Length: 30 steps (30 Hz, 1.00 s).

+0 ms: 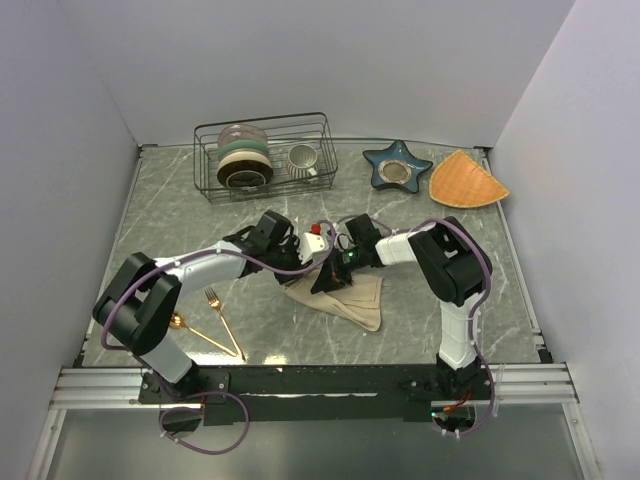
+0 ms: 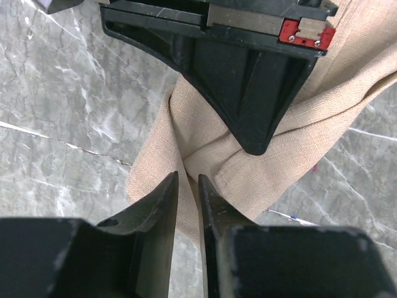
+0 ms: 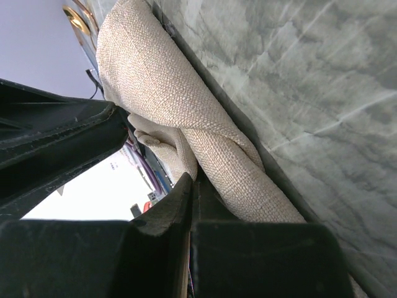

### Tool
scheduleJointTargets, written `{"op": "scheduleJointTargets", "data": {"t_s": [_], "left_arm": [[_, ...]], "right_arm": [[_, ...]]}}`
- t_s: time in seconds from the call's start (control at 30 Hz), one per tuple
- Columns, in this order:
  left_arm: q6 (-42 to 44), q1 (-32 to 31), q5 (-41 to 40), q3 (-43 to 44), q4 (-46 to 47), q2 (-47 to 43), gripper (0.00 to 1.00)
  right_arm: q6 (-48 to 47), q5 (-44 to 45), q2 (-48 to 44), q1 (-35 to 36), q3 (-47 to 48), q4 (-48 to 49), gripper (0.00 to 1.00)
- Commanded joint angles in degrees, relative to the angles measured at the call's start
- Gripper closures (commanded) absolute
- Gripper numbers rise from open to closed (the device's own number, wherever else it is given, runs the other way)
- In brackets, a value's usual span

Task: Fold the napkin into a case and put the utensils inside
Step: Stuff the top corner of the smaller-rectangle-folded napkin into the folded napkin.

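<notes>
The beige napkin [image 1: 352, 298] lies bunched and partly folded on the marble table, right of centre. Both grippers meet at its upper left corner. My left gripper [image 1: 306, 263] is closing on a fold of the napkin [image 2: 285, 155], with cloth running between its fingertips [image 2: 167, 192]. My right gripper [image 1: 327, 279] is shut on a twisted roll of the napkin [image 3: 161, 87] close beside it, and its black body also shows in the left wrist view [image 2: 248, 81]. The gold fork [image 1: 222, 318] and gold spoon [image 1: 190, 328] lie at the front left, apart from the cloth. No finished case shows.
A wire rack [image 1: 210, 165] with plates and bowls and a mug [image 1: 303, 160] stands at the back. A blue star-shaped dish [image 1: 397, 165] and an orange woven mat [image 1: 467, 180] lie at the back right. White walls enclose the table.
</notes>
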Motion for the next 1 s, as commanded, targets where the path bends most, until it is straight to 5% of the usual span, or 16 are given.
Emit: {"op": "scheduleJointTargets", "data": {"t_s": [0.0,0.63,0.97], "left_arm": [[1.65,-0.38,-2.26,-0.61,1.02,0.49,0.78],[4.01,-2.13,-4.28,-0.88,1.73,0.32,0.76],[4.81,-2.58,-7.01,-1.32,2.25,1.38,0.9]], "right_arm": [[-1.74,1.29,-0.24,-0.76,2.37,-2.56,1.0],[-1.83,2.61,0.11,-0.84,4.13,-4.86,1.0],[-2.1,3.05,0.2,-1.11,4.39,-5.82,1.0]]}}
